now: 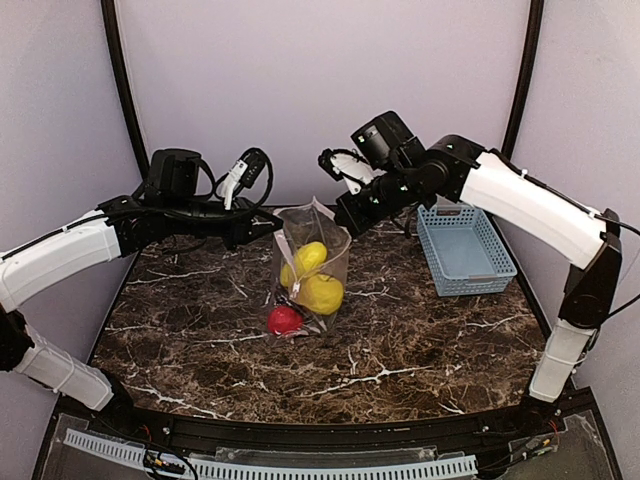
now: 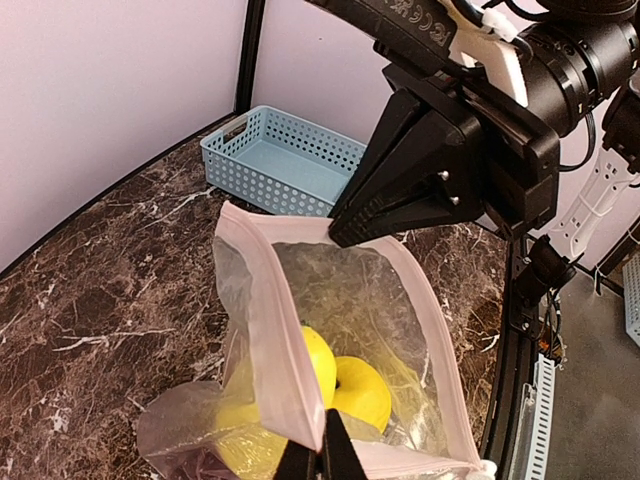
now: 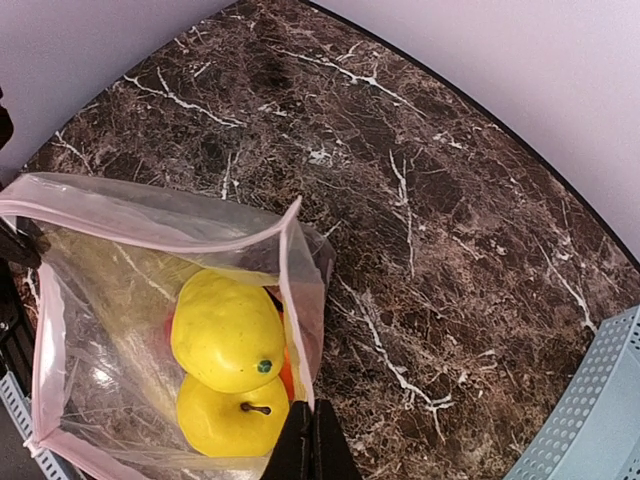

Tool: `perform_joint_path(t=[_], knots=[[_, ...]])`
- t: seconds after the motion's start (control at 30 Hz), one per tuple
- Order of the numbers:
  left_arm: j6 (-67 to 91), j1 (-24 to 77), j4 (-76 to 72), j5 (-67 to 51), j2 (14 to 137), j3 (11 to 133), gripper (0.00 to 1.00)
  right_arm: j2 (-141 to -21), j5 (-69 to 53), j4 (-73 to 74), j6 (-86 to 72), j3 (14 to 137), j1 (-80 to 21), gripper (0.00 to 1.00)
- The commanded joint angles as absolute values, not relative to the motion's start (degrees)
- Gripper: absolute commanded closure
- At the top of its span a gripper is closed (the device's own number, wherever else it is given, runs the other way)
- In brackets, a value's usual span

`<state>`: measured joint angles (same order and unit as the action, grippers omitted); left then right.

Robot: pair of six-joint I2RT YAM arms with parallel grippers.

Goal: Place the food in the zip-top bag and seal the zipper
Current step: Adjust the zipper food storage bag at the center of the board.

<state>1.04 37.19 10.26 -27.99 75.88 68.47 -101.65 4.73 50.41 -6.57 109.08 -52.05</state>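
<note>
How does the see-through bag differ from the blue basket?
The bag is clear and floppy; the basket is light blue with holed walls. The left gripper and right gripper pinch the bag's rim; the basket stands untouched on the table. The bag holds yellow fruit; the basket shows none. Both are open-topped.

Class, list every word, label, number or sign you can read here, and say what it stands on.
Raised lettering on the black casing of the right arm: upside down and blurred, unreadable.
Clear plastic zip-top bag, light-blue holed basket, yellow toy fruits: no text visible.
</note>
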Motion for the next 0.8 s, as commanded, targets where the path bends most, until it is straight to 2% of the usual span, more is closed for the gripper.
perform_joint_path(t=[0.0, 0.1, 0.27, 0.4, 0.67, 0.7, 0.77], knots=[[0.48, 37.38, 12.72, -27.59, 76.60, 71.08, 0.99, -97.94, 0.22, 49.81, -6.92, 113.00, -51.68, 1.00], [2.97, 37.38, 14.24, -29.44, 78.59, 76.44, 0.99, -94.50, -4.32, 47.58, -7.36, 113.76, -51.68, 1.00], [6.24, 37.43, 18.43, -33.31, 83.01, 84.74, 0.99, -87.26, -9.23, 39.45, -9.28, 106.45, -51.68, 1.00], [8.29, 37.52, 20.43, -35.75, 87.90, 91.07, 0.99, -81.91, -5.76, 33.61, -11.84, 97.51, -51.68, 1.00], [10.30, 39.57, 20.73, -38.10, 95.75, 96.35, 0.99, -75.06, 2.92, 21.51, -20.07, 81.23, -51.77, 1.00], [10.12, 40.30, 20.45, -38.03, 96.08, 96.38, 0.99, -74.86, 4.06, 20.63, -21.03, 79.87, -51.79, 1.00], [9.28, 41.20, 20.18, -37.21, 96.52, 96.17, 0.88, -74.71, 5.78, 19.19, -22.62, 77.96, -51.85, 1.00]])
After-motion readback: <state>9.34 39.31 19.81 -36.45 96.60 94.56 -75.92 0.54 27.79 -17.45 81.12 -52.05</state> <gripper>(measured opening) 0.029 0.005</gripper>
